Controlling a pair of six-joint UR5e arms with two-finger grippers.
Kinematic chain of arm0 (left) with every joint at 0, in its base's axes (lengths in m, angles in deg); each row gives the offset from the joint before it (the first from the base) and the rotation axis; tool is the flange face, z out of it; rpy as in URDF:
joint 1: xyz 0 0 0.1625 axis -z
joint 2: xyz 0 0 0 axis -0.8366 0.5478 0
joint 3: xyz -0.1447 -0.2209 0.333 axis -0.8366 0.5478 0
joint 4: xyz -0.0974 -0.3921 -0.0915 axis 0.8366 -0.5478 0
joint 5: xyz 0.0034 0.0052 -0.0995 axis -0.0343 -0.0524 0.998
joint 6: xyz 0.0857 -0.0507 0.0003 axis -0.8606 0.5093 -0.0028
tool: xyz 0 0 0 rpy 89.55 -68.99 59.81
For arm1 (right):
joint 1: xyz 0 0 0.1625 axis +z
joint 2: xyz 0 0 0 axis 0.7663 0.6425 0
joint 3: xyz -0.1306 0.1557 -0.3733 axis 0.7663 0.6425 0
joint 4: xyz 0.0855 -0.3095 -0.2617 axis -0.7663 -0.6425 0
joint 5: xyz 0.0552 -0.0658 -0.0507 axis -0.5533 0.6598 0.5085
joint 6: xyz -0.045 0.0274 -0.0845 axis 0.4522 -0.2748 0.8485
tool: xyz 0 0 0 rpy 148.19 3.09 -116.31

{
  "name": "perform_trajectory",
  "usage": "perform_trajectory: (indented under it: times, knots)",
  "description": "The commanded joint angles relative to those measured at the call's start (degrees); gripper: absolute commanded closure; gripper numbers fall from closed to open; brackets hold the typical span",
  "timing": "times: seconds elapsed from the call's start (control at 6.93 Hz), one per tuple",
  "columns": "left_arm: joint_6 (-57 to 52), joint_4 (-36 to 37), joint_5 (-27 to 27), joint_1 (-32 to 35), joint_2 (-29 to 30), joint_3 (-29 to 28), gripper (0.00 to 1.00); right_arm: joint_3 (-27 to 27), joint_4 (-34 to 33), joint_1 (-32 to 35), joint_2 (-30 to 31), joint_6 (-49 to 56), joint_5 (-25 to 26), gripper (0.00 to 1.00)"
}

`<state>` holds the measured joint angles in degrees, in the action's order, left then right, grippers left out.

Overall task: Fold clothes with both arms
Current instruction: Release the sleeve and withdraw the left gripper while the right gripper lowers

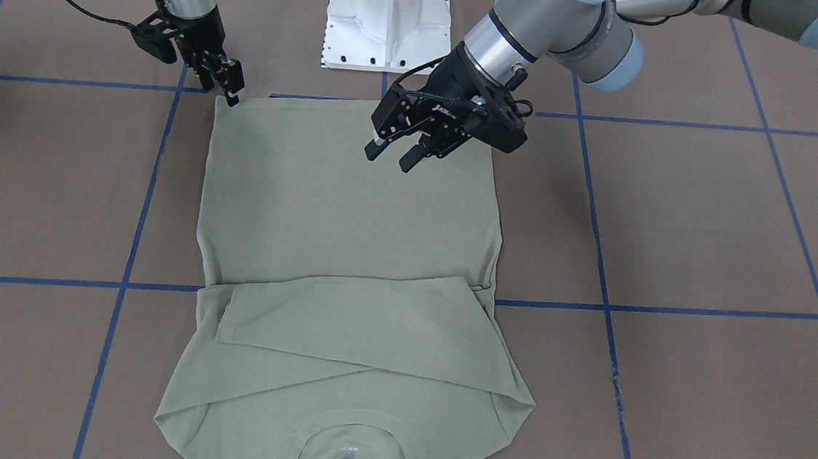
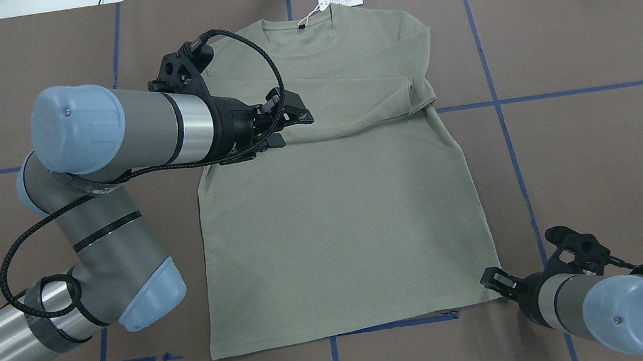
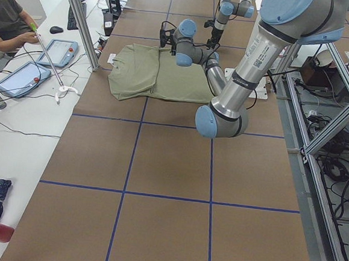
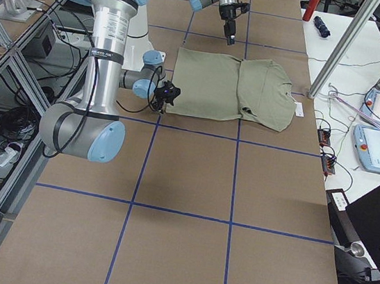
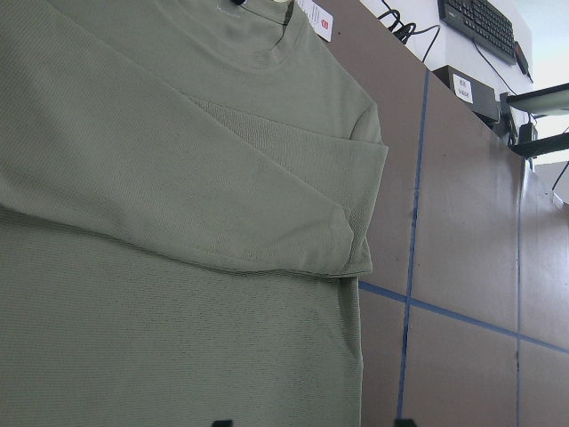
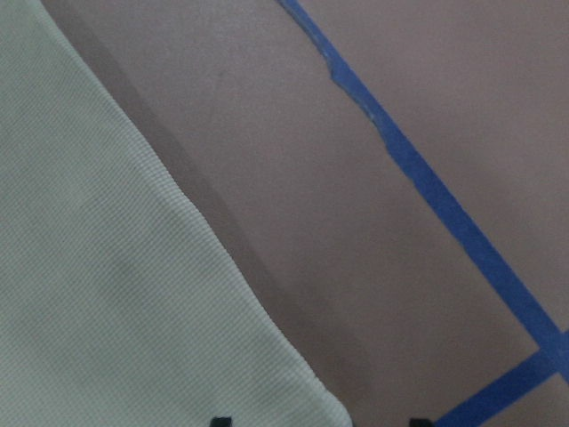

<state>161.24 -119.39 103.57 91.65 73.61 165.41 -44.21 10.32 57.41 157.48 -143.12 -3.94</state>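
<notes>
The sage-green shirt [image 2: 337, 203] lies flat on the brown table [image 2: 595, 154], with its hem towards the robot and its ribbed neck on the far side. Both sleeves are folded across the chest. The white hang tag [image 2: 340, 0] rests on the table just beyond the neck.

The left arm [image 2: 100, 130] bends sharply at the elbow, and its wrist slopes down, pointing right over the shirt's left half. The left gripper [image 1: 390, 156] hangs above the cloth just on the near side of the folded sleeves, tilted down, its fingers apart and holding nothing.

The right arm [image 2: 622, 305] reaches in low from the near right. The right gripper [image 1: 230, 91] points down at the shirt's near right hem corner. In the right wrist view its fingertips stand apart, with that corner between them and not clamped.
</notes>
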Motion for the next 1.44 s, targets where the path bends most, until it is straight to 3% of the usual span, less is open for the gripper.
perform_trajectory:
  times: [0.0,0.14,0.29,0.43,0.72,1.01,1.15,1.3]
  knots:
    - [-0.04,-0.17,-0.18,0.03,-0.39,0.04,0.32,0.50,0.00,-0.09,-0.42,0.01,-0.74,0.47]
    - [0.05,-0.18,-0.44,0.03,-0.65,0.04,0.32,0.50,0.00,-0.01,-0.51,0.10,-0.75,0.63]
    - [-0.04,-0.18,-0.44,0.03,-0.83,0.04,0.32,0.85,-0.17,0.08,-0.42,0.10,-0.75,0.86]
    - [0.05,-0.18,-0.44,0.03,-0.92,0.04,0.32,0.68,-0.18,0.26,-0.34,0.19,-0.84,1.00]
    - [0.14,-0.18,-0.35,0.03,-1.62,0.39,0.32,-0.02,-0.26,0.43,-0.25,0.36,-0.84,1.00]
    - [1.19,2.00,-0.18,-0.23,-7.38,5.63,0.32,-2.81,-0.26,0.70,0.10,0.36,-0.84,1.00]
    - [3.98,8.29,-0.44,-1.89,-9.08,9.40,0.32,-3.53,-0.26,0.61,-0.16,0.28,-0.84,1.00]
    - [4.27,15.40,-4.97,-8.08,-11.09,13.62,0.31,-3.89,-0.26,0.61,-0.25,0.19,-0.84,1.00]
